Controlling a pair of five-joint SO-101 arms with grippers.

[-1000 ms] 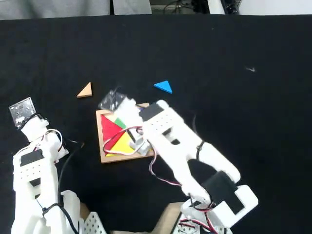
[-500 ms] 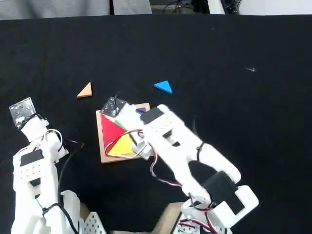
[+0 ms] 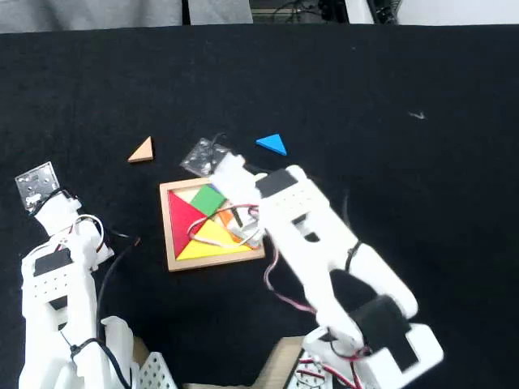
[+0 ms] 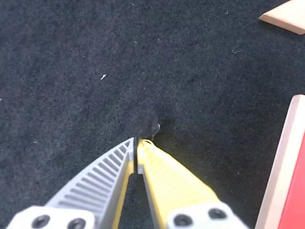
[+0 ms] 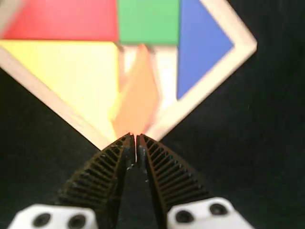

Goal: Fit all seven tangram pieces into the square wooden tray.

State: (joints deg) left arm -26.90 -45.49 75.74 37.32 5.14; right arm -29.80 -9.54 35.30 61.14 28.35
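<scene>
Orange piece (image 5: 136, 102) is sitting skewed in the tray (image 5: 224, 62), so the right gripper (image 5: 135, 138), jaws together, is risking wedging it.

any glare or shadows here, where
high view: light glints off a shiny speckled plate at the left arm's end and another beside the square wooden tray; left wrist view: a small dark shadow on the black cloth by the left gripper; right wrist view: bright glare on the tray.

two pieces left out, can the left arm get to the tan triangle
Probably yes: bare cloth lies between the left gripper and the tan triangle; the right arm is over the tray.
</scene>
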